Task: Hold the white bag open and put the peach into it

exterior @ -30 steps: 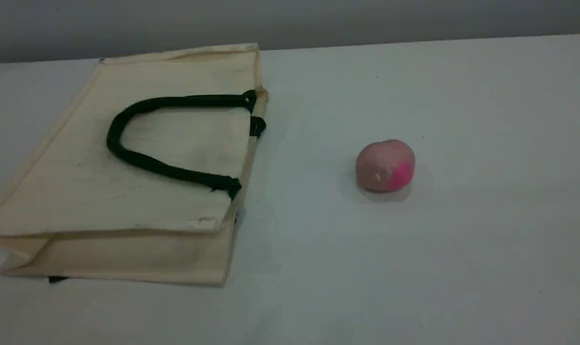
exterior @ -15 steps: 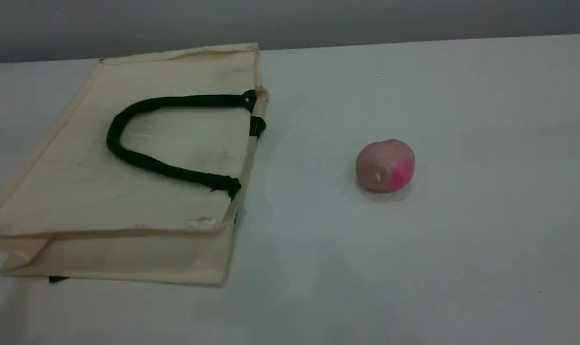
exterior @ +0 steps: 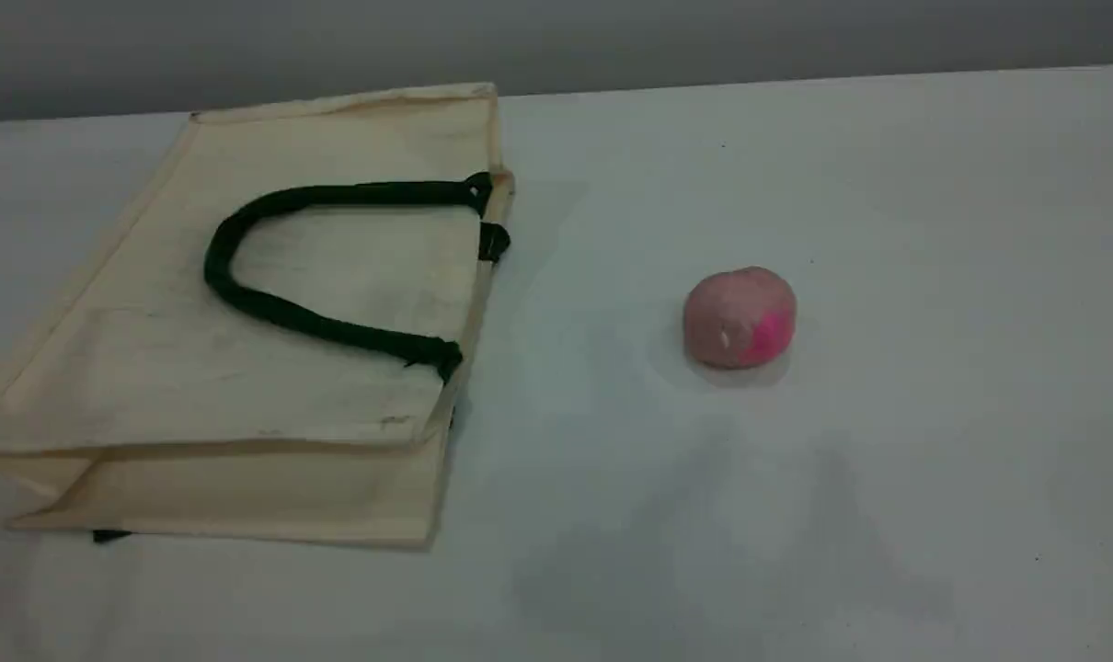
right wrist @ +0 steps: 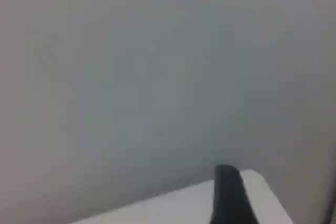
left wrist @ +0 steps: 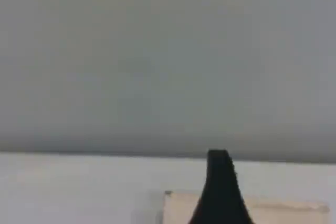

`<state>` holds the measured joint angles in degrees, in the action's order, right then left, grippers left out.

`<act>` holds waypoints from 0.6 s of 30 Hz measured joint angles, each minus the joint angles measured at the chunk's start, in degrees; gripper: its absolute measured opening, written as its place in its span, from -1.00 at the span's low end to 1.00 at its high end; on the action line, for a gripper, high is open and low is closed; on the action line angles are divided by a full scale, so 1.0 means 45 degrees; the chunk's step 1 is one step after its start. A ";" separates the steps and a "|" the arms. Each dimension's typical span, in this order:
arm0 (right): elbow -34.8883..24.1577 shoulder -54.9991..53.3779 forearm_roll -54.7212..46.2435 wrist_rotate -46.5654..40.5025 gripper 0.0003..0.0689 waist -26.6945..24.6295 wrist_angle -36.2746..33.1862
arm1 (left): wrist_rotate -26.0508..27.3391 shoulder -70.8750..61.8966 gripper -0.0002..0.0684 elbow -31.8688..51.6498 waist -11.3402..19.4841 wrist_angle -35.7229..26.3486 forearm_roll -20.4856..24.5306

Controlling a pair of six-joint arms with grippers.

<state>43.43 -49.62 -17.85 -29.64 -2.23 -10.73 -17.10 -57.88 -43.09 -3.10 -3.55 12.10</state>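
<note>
White bag (exterior: 244,386) lying flat, mouth facing right toward peach (exterior: 739,317) — scene view only; left end effector (left wrist: 219,187) hanging released; right end effector (right wrist: 228,195) — cannot tell.

white bag (exterior: 271,386) left | peach (exterior: 739,318) right, apart | second handle (exterior: 110,535) perhaps underneath

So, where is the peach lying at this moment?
In the scene view the peach lies on the table, right of centre. The white bag lies flat to its left, well apart from it.
</note>
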 joint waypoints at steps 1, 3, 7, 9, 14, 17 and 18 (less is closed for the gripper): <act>0.0151 -0.0363 0.0000 0.0086 0.12 0.0029 0.0015 | 0.0036 -0.0296 0.38 -0.0257 0.0000 -0.0241 0.0000; 0.0315 -0.0968 -0.0014 0.0129 0.12 0.0224 0.0104 | 0.0356 -0.0813 0.38 -0.0870 0.0000 -0.0873 0.0000; 0.0519 -0.2147 -0.0038 0.0500 0.12 0.0757 0.0777 | 0.0969 -0.1890 0.38 -0.1840 -0.0024 -0.1713 -0.0026; 0.0661 -0.2717 -0.0038 0.0500 0.12 0.1063 0.0798 | 0.0968 -0.2450 0.38 -0.2128 -0.0139 -0.2094 -0.0054; 0.1312 -0.4329 -0.0066 0.0821 0.12 0.1738 0.0085 | 0.1098 -0.4156 0.38 -0.2614 -0.0513 -0.2516 -0.0040; 0.1676 -0.5167 -0.0066 0.0967 0.12 0.1780 -0.0516 | 0.1098 -0.5200 0.38 -0.2674 -0.0513 -0.2604 -0.0056; 0.1781 -0.5372 -0.0052 0.0967 0.12 0.1780 -0.0573 | 0.1098 -0.5555 0.38 -0.2674 -0.0513 -0.2604 -0.0056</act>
<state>51.45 -73.79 -18.09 -25.29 5.78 -13.31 -12.16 -82.88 -55.12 -5.41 -15.27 11.85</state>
